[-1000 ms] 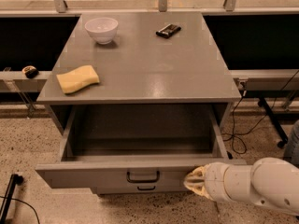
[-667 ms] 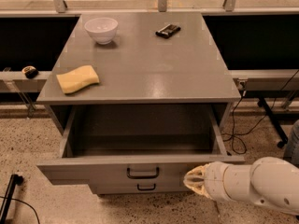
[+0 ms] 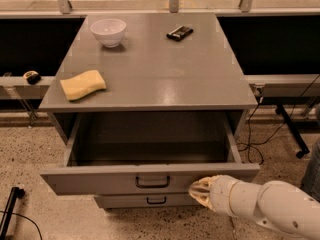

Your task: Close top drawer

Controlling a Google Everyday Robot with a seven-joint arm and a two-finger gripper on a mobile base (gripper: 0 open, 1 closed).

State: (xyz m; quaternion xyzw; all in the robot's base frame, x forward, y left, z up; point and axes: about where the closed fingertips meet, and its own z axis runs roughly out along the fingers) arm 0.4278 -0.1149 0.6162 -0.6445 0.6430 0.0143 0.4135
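Observation:
The top drawer [image 3: 100, 180] is pulled far out of the grey cabinet [image 3: 155, 69]. Its wide flat grey front faces me, with a small dark loop handle [image 3: 152, 182] at the centre. The deep drawer box behind the front shows nothing inside. My gripper [image 3: 199, 190] is at the end of the white arm that comes in from the lower right. It sits against the right part of the drawer front, to the right of the handle.
On the cabinet top lie a white bowl [image 3: 108, 31], a yellow sponge [image 3: 83, 84] and a small dark object [image 3: 179, 32]. A narrower lower drawer front [image 3: 150, 200] shows beneath. Cables [image 3: 260, 134] and a dark stand [image 3: 292, 134] are on the speckled floor at right.
The gripper and arm have stayed against the right part of the drawer front. The drawer has slid in slightly, if at all.

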